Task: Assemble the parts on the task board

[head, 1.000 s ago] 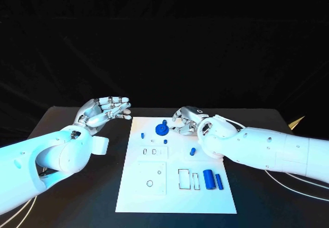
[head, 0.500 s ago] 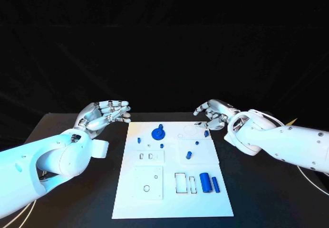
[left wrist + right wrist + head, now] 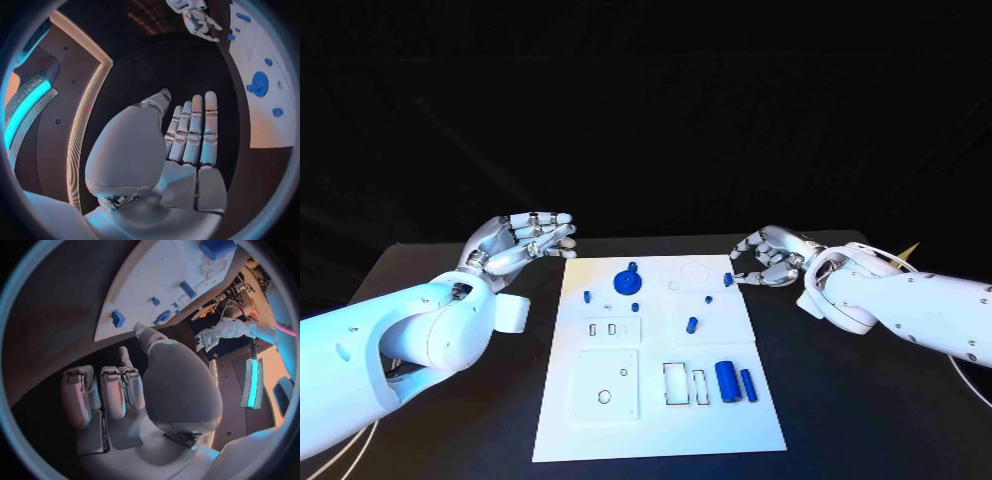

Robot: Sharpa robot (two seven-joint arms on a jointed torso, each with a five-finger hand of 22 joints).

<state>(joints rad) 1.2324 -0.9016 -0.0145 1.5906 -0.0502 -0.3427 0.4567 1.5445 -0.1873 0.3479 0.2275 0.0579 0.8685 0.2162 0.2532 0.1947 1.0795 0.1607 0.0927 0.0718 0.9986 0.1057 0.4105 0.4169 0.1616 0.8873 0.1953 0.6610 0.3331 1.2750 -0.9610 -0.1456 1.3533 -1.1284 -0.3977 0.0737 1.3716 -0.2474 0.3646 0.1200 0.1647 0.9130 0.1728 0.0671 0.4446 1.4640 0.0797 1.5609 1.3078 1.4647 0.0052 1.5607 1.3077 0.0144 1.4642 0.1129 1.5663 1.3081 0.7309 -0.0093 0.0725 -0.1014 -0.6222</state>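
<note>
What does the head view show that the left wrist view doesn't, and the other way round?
Head view adds: two blue cylinders lying at the task board's near end. Left wrist view adds: the left hand close up, fingers straight and side by side. Both: the blue gear and the right hand beside the board's far corner.

The scene is dim: a black backdrop and black table (image 3: 877,400) swallow most of the light, while the white task board (image 3: 661,420) stands out brightly without glare. A cool bluish light falls on the left arm (image 3: 387,340). Both wrist views are fisheye circles in dark frames, bending straight edges near the rim. A cyan light strip (image 3: 25,112) glows, slightly smeared.
</note>
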